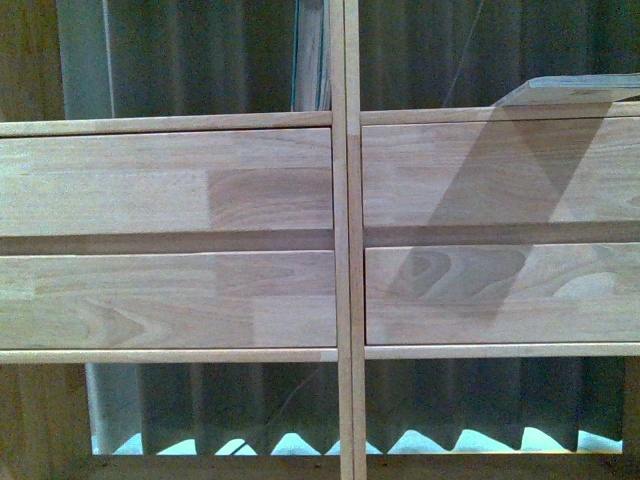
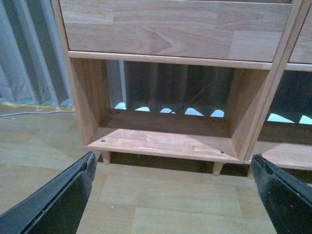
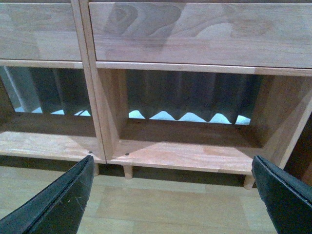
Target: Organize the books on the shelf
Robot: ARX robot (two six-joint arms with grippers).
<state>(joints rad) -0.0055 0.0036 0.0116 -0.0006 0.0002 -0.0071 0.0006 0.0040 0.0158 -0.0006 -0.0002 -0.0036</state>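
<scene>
Left gripper (image 2: 173,157): spread, empty | right gripper (image 3: 173,159): spread, empty | risk: you lift too close to shelf (image 1: 345,250), clip drawer fronts (image 1: 170,185), topple the leaning book (image 1: 585,86).

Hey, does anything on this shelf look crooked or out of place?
Yes. In the upper right compartment of the shelf, a book lies slanted rather than upright like the slim books upper left, shadowing the drawer fronts below.
</scene>
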